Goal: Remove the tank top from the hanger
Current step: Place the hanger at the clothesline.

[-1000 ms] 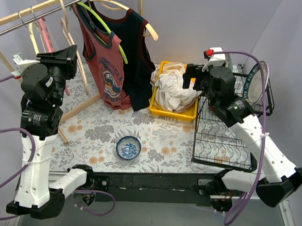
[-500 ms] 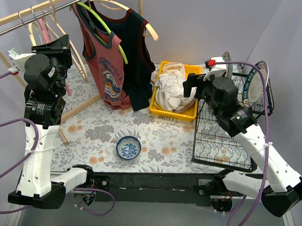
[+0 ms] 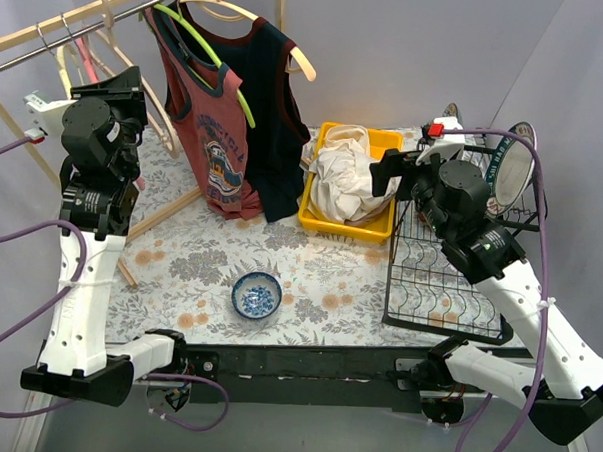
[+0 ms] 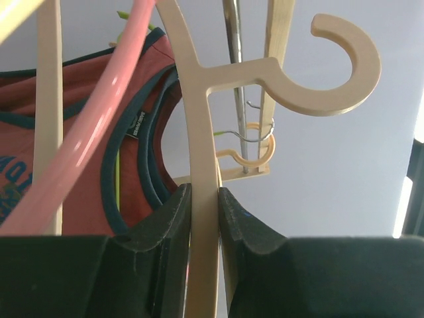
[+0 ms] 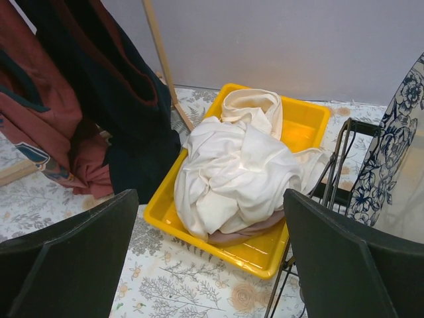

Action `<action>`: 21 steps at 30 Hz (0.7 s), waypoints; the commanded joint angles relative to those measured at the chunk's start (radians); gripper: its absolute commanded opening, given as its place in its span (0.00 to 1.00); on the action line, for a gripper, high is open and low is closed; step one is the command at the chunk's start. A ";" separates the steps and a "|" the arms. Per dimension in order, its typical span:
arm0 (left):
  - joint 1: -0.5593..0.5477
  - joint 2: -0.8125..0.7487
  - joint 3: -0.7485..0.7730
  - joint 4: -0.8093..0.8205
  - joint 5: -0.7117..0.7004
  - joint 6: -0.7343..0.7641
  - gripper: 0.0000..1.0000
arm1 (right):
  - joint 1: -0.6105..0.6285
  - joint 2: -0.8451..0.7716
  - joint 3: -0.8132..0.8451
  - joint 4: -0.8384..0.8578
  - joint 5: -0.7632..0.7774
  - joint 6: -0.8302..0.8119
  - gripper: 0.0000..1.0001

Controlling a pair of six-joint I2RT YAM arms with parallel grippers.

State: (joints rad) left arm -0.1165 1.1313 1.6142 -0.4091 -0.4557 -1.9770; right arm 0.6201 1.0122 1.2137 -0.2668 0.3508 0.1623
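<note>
Pink hanger (image 4: 109,109) fills the far left of the left wrist view. Just beside it the left gripper (image 4: 204,199) has its fingers pressed together on one shoulder of a cream hanger (image 4: 202,139). That hanger looks bare. I cannot tell whether its hook sits on the rod (image 4: 233,59).

Next along, the red top (image 3: 210,132) hangs on a green hanger (image 3: 211,54), both straps over its shoulders. The navy top (image 3: 275,135) hangs touching it on the right, on its own pale hanger. Neither is off yet. The red one is nearer the left arm, so I take it as the one to free.

Further right, the right gripper (image 5: 211,199) hovers above the yellow bin (image 5: 305,119) and its white cloth (image 5: 238,165). Its fingers are spread wide and hold nothing. It is well apart from both tops.

The step in hand seems to be clearing the bare hanger aside. To do it well:
- Grip it firmly and slide it along the rod without swinging it into the green one.
- Bring the right arm across to pinch a strap.
- Lift that strap over the hanger's end rather than tugging the hem down, which would tilt the hanger and jam the other strap.
</note>
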 commanded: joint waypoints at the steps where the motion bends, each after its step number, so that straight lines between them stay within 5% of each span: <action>1: 0.021 0.001 -0.004 0.039 -0.043 0.013 0.00 | 0.012 -0.046 -0.003 0.037 -0.021 0.019 0.99; 17: 0.051 0.012 -0.091 0.047 -0.014 -0.028 0.00 | 0.016 -0.144 -0.037 -0.002 -0.026 0.031 0.99; 18: 0.051 0.007 -0.096 0.058 -0.002 -0.029 0.04 | 0.017 -0.155 -0.039 0.000 -0.023 0.031 0.99; 19: 0.051 -0.002 -0.102 0.065 0.002 -0.026 0.23 | 0.017 -0.156 -0.040 -0.005 -0.018 0.031 0.98; 21: 0.051 -0.013 -0.096 0.069 0.002 -0.020 0.41 | 0.017 -0.159 -0.034 -0.015 -0.012 0.028 0.98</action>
State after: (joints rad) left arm -0.0734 1.1564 1.5169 -0.3614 -0.4538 -1.9991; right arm 0.6308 0.8799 1.1645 -0.2916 0.3309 0.1848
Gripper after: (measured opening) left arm 0.301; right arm 0.985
